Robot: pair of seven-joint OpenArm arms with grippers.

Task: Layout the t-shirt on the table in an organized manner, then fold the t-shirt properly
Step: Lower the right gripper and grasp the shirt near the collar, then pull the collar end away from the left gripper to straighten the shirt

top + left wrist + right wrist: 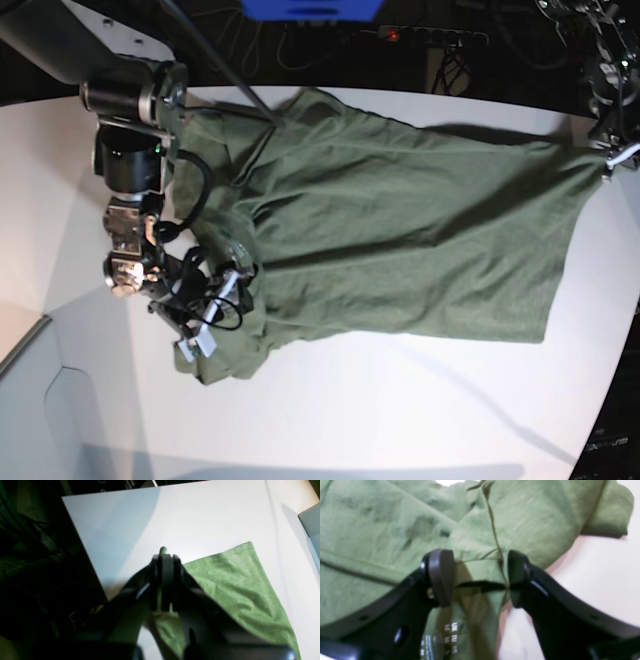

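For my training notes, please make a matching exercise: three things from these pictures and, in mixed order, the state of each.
1. left gripper
2. right gripper
3. table

a. open, jaws on either side of a fold near the collar
b. white, under the t-shirt
c. shut on a corner of cloth

Pairs: 1-c, 2-a, 3-b

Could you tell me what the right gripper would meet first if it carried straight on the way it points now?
Most likely the t-shirt: the right gripper stands open over bunched collar cloth.
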